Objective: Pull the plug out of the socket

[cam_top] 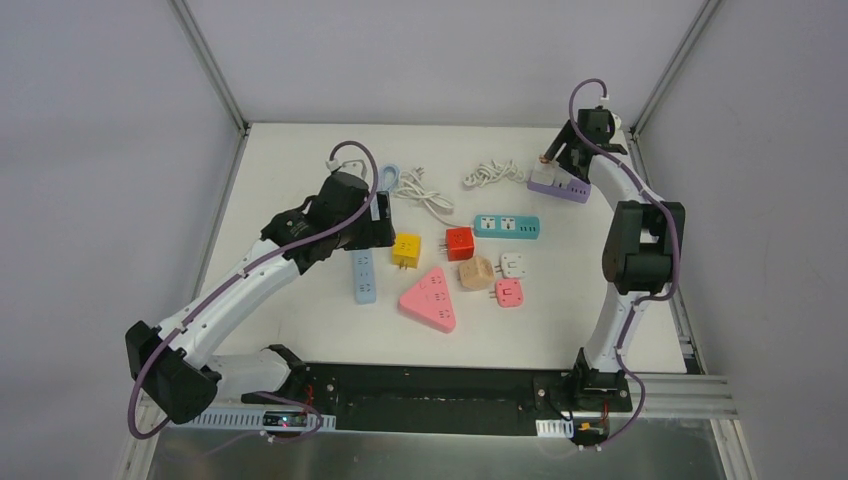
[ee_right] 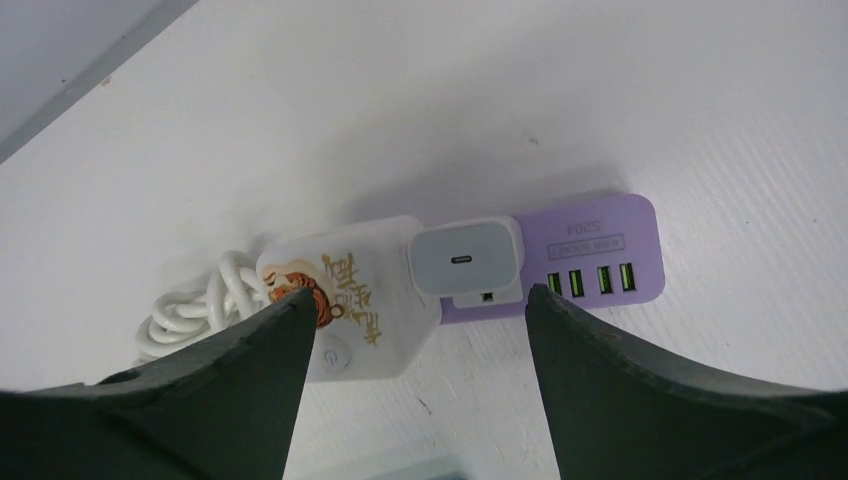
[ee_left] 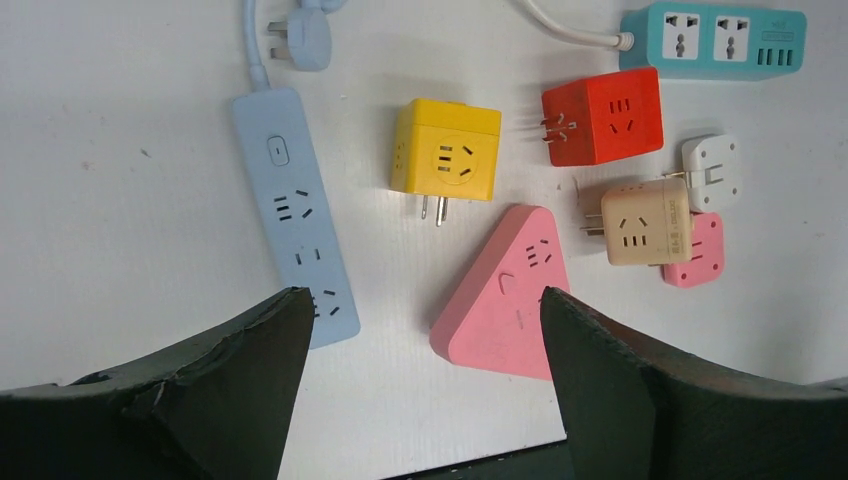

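— From above, where does the plug (cam_top: 543, 176) sit?
— Seated in the purple socket strip (cam_top: 562, 186), far right on the desk (cam_top: 300, 160).
— Left wrist?
— The left fingers (ee_left: 230, 385) gape, holding nothing, over the blue strip (ee_left: 292, 212).
— Right wrist?
— The right fingers (ee_right: 240, 385) are spread, the plug between them, untouched.

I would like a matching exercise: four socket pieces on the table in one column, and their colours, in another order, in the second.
Column one
1 triangular block
2 long narrow strip
3 far-right strip holding the white charger
4 twin-socket strip

Column two
a purple
b pale blue
c pink
d teal

Pairs: 1-c, 2-b, 3-a, 4-d
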